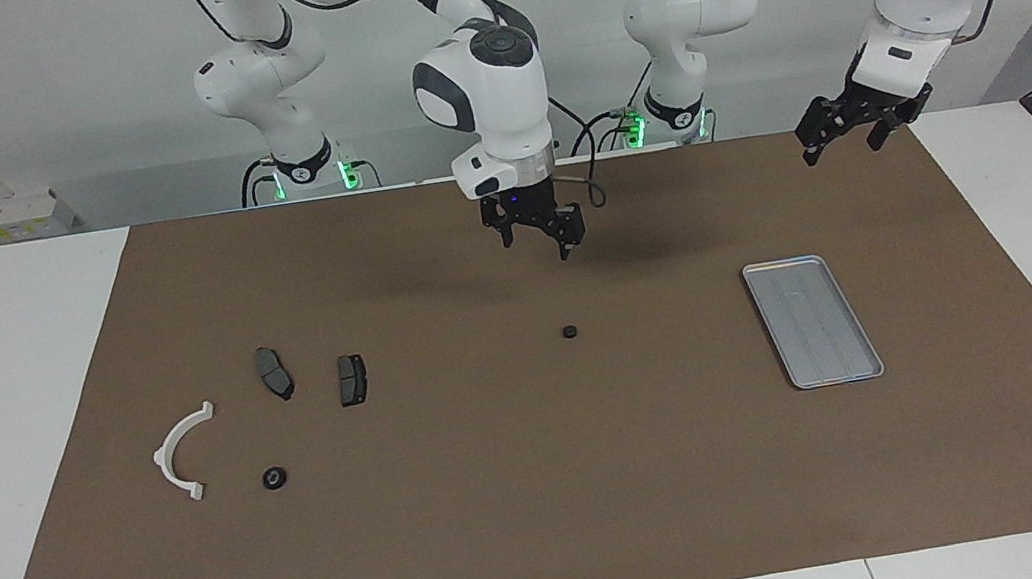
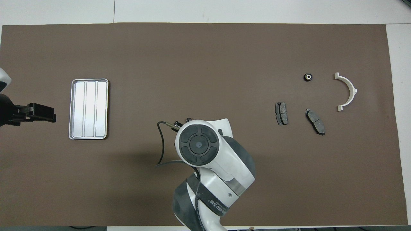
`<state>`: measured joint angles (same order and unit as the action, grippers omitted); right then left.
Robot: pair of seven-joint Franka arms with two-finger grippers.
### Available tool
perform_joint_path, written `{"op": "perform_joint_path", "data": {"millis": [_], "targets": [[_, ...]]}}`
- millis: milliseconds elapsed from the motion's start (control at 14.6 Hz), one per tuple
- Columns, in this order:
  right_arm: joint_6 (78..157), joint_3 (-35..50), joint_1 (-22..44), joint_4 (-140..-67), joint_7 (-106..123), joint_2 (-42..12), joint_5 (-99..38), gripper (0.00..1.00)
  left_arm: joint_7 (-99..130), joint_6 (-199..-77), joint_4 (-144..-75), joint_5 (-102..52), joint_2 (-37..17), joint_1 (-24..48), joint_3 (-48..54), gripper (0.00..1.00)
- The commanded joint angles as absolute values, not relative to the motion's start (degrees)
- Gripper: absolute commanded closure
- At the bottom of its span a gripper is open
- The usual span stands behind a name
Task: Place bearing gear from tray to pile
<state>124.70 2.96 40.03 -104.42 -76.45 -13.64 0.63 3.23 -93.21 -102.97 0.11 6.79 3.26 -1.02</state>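
A small black bearing gear [image 1: 569, 331] lies alone on the brown mat mid-table, between the tray and the pile; in the overhead view only its edge [image 2: 188, 119] peeks past the right arm. My right gripper [image 1: 536, 234] hangs open and empty above the mat, just robot-side of that gear. The silver ridged tray [image 1: 813, 320] [image 2: 89, 109] lies empty toward the left arm's end. The pile holds a white half-ring bracket [image 1: 165, 450] [image 2: 351, 91], two dark brake pads [image 1: 274, 373] [image 1: 352, 379] and another bearing gear [image 1: 275, 478] [image 2: 308, 77]. My left gripper [image 1: 844, 140] [image 2: 51, 114] waits open, raised beside the tray.
The brown mat [image 1: 549, 527] covers most of the white table. The right arm's wrist [image 2: 199, 144] hides its own gripper in the overhead view.
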Motion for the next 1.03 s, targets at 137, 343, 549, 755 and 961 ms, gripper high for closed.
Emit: {"op": "perform_joint_path", "data": {"millis": [137, 343, 549, 755, 961], "targets": [[128.05, 2.73, 41.74, -104.68, -80.93, -16.34, 0.17, 0.00, 1.94, -92.29, -103.36, -1.14, 7.47, 3.52, -0.97, 0.00], [127.88, 2.64, 42.88, -102.76, -84.54, -19.84, 1.66, 0.00, 0.36, -92.20, -103.54, -1.14, 7.65, 3.52, -0.97, 0.00], [126.92, 2.64, 42.63, -94.77, -87.71, -27.75, 5.09, 0.00, 0.26, -92.20, -103.54, -1.14, 7.65, 3.52, -0.79, 0.00], [124.55, 2.46, 40.79, -89.49, -87.37, -32.07, 5.71, 0.00, 0.26, -92.28, -103.62, -1.06, 7.65, 3.52, -0.53, 0.00], [124.10, 2.64, 39.20, -88.95, -86.31, -33.74, 9.57, 0.00, 0.70, -92.55, -103.54, -1.05, 7.82, 3.52, -0.35, 0.00]]}}
